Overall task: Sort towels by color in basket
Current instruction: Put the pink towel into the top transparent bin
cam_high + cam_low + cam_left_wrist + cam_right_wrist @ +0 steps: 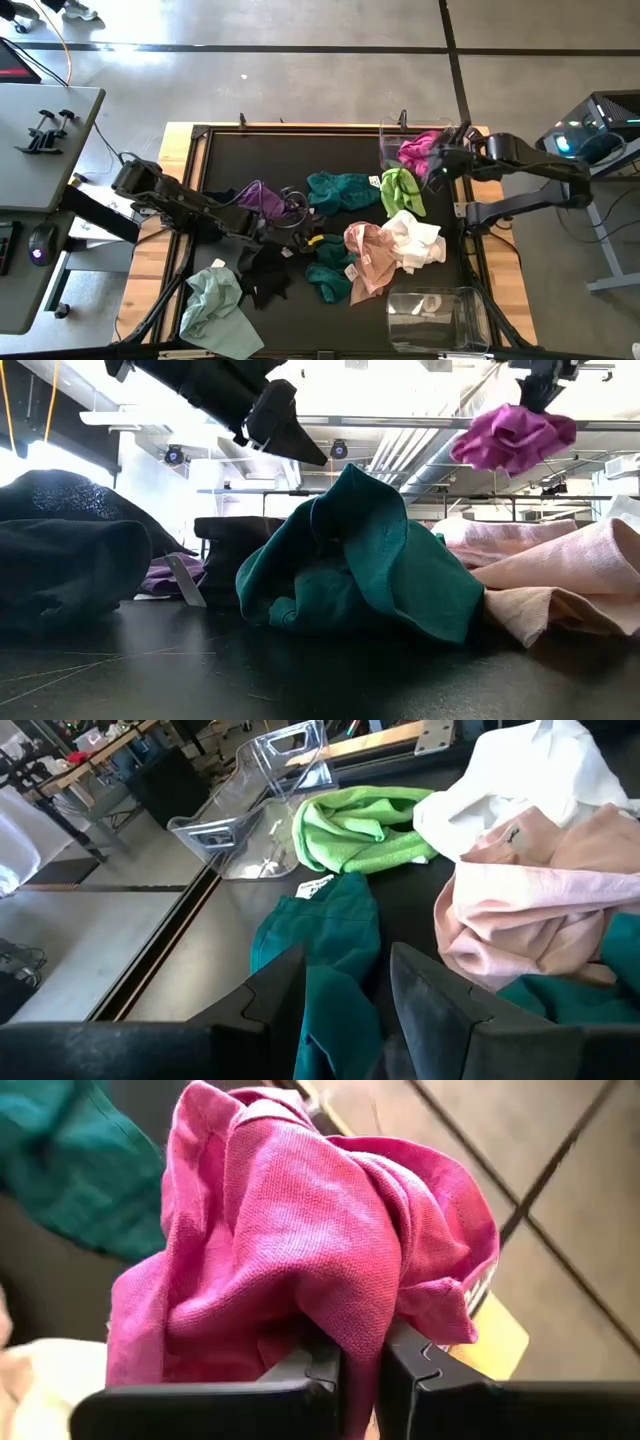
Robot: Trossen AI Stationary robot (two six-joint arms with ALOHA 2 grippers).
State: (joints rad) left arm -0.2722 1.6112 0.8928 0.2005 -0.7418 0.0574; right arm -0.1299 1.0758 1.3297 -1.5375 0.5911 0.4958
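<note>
Right tool (360, 1370) clenched on a magenta towel (300, 1230), cloth bunched above the two dark fingers (320, 1365) and pinched in the narrow slot between them. Seen from overhead, held up over the clear bin (400, 135) at the far right corner of the worktop (225, 160), magenta bundle hanging at the bin's mouth. From table height, dangling well clear of the surface, nothing beneath touching it.

Left tool (345, 1010) released, jaws standing apart, nothing between them. Poised over a teal towel (330, 940) near the middle of the worktop, fingers either side of a fold; contact with the cloth not clear from here.

Rest of the pile spread across the dark mat. Purple towel (262, 198) toward the left edge, partly under the left arm. Second teal towel (342, 190) at the middle, far side. Lime green towel (402, 190) just beside it, toward the right edge. White towel (415, 240) and pink towel (368, 255) touching, pink overlapping the white one's edge. Black towel (265, 275) toward the near edge, pale mint towel (218, 310) draped at the near left corner, spilling past the mat. Second clear bin (440, 318) at the near right corner, a scrap of white showing through its wall.
</note>
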